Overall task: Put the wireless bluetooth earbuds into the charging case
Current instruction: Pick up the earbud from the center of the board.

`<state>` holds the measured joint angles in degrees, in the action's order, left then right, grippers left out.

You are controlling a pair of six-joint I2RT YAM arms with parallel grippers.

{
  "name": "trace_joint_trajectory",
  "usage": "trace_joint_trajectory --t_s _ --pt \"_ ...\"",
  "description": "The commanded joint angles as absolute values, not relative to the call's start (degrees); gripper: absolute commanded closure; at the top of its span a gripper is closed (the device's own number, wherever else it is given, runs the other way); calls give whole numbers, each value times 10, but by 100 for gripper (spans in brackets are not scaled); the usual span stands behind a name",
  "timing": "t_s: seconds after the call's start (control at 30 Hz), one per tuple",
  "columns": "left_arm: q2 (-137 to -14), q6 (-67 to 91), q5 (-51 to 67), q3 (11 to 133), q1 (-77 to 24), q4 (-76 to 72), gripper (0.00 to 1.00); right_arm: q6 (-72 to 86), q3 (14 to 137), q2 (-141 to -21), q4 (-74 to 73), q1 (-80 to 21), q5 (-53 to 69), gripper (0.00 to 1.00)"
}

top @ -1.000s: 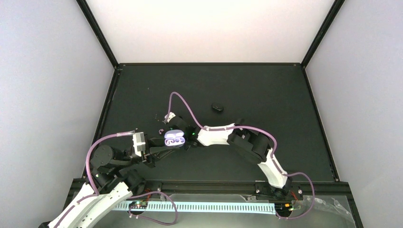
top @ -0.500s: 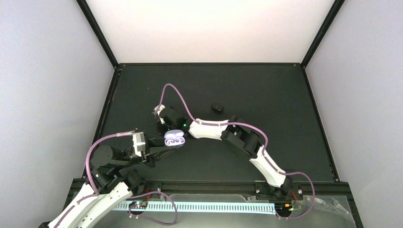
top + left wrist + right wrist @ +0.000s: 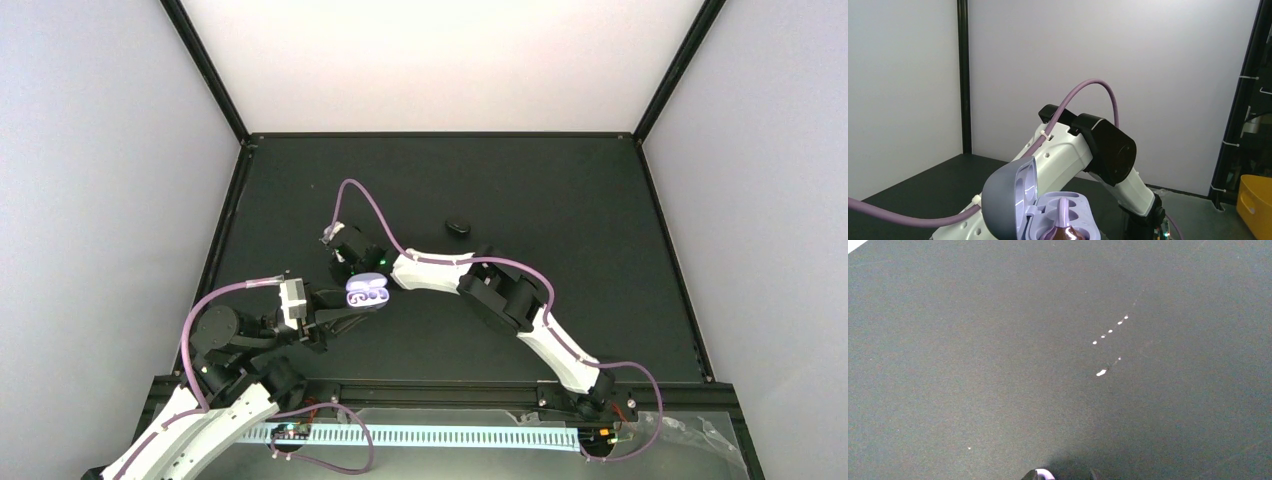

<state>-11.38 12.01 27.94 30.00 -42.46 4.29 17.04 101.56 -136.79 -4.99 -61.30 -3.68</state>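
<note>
Open charging case point(image 3: 366, 294) gripped in left jaws, right jaws nearby, cannot tell their gap

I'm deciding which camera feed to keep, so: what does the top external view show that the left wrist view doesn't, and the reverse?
Only the top external view shows the small black oval object lying on the table beyond the arms, and both arms from their bases. Only the left wrist view shows the two hollows inside the raised lid, what looks like one lilac earbud seated in the tray, and a yellow object at the right edge. Both show the open charging case and the right arm.
</note>
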Motion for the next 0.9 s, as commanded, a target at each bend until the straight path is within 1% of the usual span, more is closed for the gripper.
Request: trace_joint_trajectory --t_s 0.0,0.1,0.3,0.5,0.67,0.87 --pt "-111 111 268 318 -426 46 98 174 1023 -1383 -62 -611 -48 76" --pt "-109 111 269 318 -426 47 98 174 1012 -1378 -59 -611 -49 78" --pt "-110 112 268 317 -426 48 98 176 975 -1360 -45 -611 -49 87" --pt "-108 112 267 317 -426 49 98 191 917 -1318 -20 -611 -66 92" --pt "-107 111 266 316 -426 50 98 218 809 -1238 23 -602 -87 95" --pt "-112 111 269 310 -426 39 99 266 623 -1089 50 -578 -134 98"
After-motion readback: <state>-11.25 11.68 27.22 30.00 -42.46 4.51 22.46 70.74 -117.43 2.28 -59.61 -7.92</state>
